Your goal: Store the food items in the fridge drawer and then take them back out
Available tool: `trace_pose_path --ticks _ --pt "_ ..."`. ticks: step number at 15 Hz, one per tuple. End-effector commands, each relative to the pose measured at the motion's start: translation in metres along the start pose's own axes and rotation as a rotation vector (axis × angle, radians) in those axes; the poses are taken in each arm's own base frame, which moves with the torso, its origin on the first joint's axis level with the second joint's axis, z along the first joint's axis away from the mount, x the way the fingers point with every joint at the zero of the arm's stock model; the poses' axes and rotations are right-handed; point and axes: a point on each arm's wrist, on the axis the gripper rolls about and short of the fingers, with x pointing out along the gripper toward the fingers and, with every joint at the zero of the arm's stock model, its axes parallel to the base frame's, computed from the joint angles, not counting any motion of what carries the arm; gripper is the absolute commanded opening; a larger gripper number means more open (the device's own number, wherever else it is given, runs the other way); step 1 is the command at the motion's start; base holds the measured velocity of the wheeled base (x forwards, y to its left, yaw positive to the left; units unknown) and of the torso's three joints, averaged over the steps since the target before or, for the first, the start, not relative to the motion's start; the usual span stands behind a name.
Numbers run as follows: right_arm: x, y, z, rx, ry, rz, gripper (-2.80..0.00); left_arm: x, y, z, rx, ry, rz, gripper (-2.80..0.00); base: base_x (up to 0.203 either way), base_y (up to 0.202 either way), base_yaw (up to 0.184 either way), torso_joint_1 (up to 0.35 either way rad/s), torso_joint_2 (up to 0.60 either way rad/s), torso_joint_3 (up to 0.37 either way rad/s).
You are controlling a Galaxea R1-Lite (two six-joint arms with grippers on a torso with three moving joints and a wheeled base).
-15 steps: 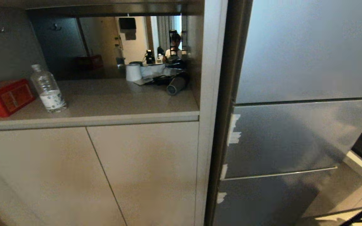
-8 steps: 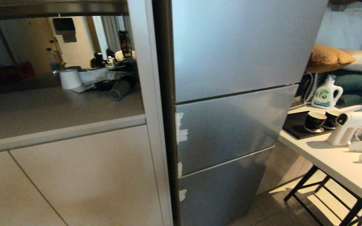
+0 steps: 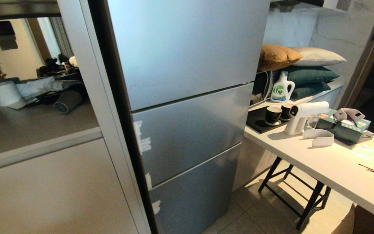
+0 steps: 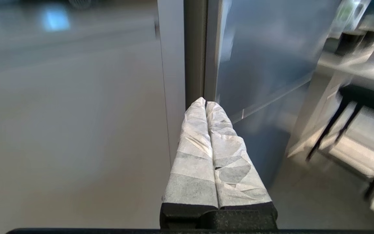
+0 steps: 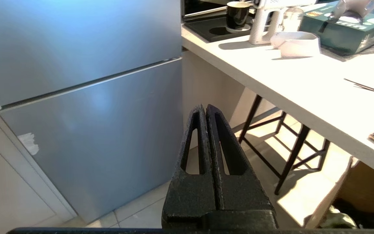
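Head view: fridge (image 3: 187, 97) shut on all fronts, drawer hidden behind them, no pepper or potato visible; likely stiff, smooth panels, best taken at an edge seam. Beside it, table (image 3: 336, 162) with cups, detergent bottle (image 3: 281, 87), sprayer.

Left wrist view: left gripper (image 4: 205, 104) pressed closed, empty, near the fridge's edge.

Right wrist view: right gripper (image 5: 204, 107) closed, empty, low before the fridge.
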Motion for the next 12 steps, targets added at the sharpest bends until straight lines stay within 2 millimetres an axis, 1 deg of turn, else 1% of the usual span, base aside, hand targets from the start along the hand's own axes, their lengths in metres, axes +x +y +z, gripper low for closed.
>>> trace_pose_path --ticks 1,2,3,4,6,7,9,12 --pt "0.000 0.000 0.000 0.001 0.002 0.001 -2.80 0.002 -0.001 0.030 -0.017 -0.004 -0.033 -2.80 0.000 0.000 0.000 0.000 0.00 0.000" --pt "0.000 0.000 0.000 0.001 0.002 0.001 -2.80 0.011 -0.001 0.040 -0.040 0.045 -0.055 -2.80 0.000 0.000 0.000 0.000 0.00 0.000" --pt "0.000 0.000 0.000 -0.001 0.002 0.001 -2.80 0.024 -0.001 0.051 -0.076 0.117 -0.089 -2.80 0.000 0.000 0.000 0.000 0.00 0.000" --pt "0.000 0.000 0.000 -0.002 0.002 0.001 -2.80 0.041 -0.002 0.059 -0.120 0.203 -0.144 -2.80 0.000 0.000 0.000 0.000 0.00 0.000" --pt "0.000 0.000 0.000 -0.005 0.002 0.001 -2.80 0.079 -0.006 0.066 -0.189 0.365 -0.230 -2.80 0.000 0.000 0.000 0.000 0.00 0.000" --pt "0.000 0.000 0.000 -0.007 0.001 0.001 -2.80 0.103 -0.008 0.065 -0.214 0.441 -0.255 -2.80 0.000 0.000 0.000 0.000 0.00 0.000" --pt "0.000 0.000 0.000 -0.005 0.002 0.001 -2.80 0.151 -0.014 0.056 -0.241 0.533 -0.280 -2.80 0.000 0.000 0.000 0.000 0.00 0.000" --pt "0.000 0.000 0.000 0.002 0.002 0.001 -2.80 0.225 -0.021 0.031 -0.239 0.568 -0.233 -2.80 0.000 0.000 0.000 0.000 0.00 0.000"
